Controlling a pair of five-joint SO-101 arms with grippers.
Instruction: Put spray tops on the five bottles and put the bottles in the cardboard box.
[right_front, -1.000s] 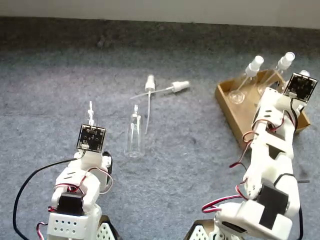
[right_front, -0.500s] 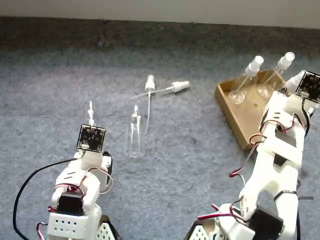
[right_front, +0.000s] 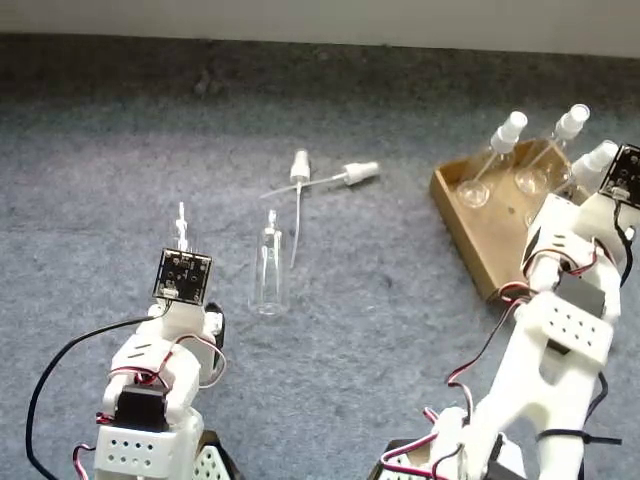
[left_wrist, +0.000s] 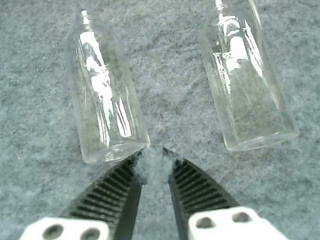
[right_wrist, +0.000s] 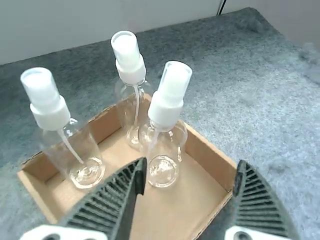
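Three clear white-capped bottles (right_wrist: 162, 145) sit in the brown cardboard box (right_wrist: 207, 150) at 2 o'clock. Right gripper (right_wrist: 190, 167) gapes empty, left gripper (left_wrist: 153, 160) clenched empty; right should probably lift straight up, dodging caps.

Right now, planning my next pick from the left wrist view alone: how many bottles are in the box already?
Observer: Three bottles, each with a top on, stand in the box.
Operator: Where are the spare tops?
Observer: Two loose tops lie on the table, left of the box in the high view, tubes crossing.
Operator: Is the other arm carrying anything?
Observer: No. The right jaws stand open above the box with nothing between them.
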